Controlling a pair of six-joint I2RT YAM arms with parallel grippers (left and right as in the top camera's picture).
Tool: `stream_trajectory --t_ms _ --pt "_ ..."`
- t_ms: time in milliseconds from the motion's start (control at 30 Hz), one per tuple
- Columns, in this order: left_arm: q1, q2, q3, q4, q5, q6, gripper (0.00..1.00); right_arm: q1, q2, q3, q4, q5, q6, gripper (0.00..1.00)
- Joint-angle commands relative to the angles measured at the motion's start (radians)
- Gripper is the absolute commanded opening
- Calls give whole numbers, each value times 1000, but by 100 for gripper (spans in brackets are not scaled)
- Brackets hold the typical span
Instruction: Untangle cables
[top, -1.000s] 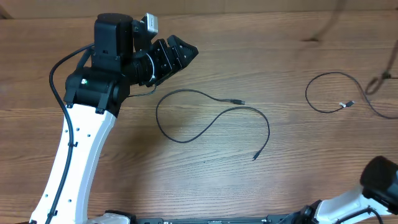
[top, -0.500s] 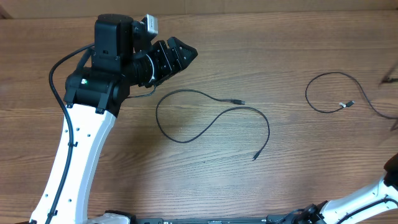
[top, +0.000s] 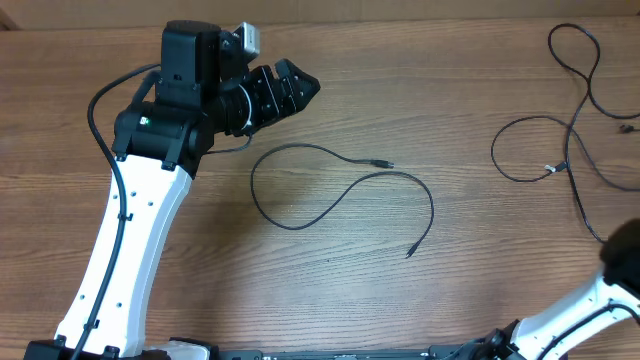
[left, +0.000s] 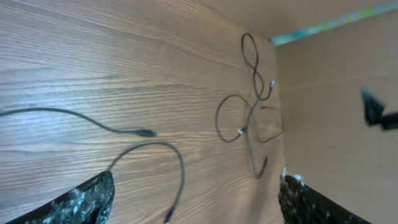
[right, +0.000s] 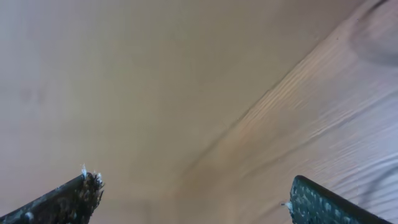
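Note:
One black cable (top: 340, 190) lies alone mid-table in an open S-curve, both plugs free; the left wrist view shows it as the near cable (left: 180, 168). At the right, a looped cable (top: 510, 170) with a silvery plug is crossed by a longer cable (top: 577, 120) that runs from the back edge toward the front. The left wrist view has these as the far cables (left: 249, 118), overlapping. My left gripper (top: 300, 85) hovers open, behind and to the left of the middle cable, and holds nothing (left: 196, 202). The right gripper (right: 196, 199) stands open and empty over bare wood.
The white left arm (top: 130, 230) stretches from the front edge to the back left. Part of the right arm (top: 620, 270) shows at the front right corner. A brown cardboard wall (left: 336, 81) borders the table at the back.
The right gripper has opened and let go of the long cable, which now lies across the looped one at the right. The left arm has shifted slightly.

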Motion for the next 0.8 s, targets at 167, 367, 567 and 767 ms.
stream_trajectory --t_ms 167,367,567,767 --pt "89 1 10 -166 -47 231 92 292 -80 5 -226 -47 -356 96" --pt "97 1 10 -279 -205 234 98 475 -80 5 -400 107 -449 96" --pt "194 1 10 -308 -251 185 100 703 -79 -3 -472 283 -410 95" --pt "285 1 10 -386 -245 193 100 898 -79 -90 -467 391 -388 93"
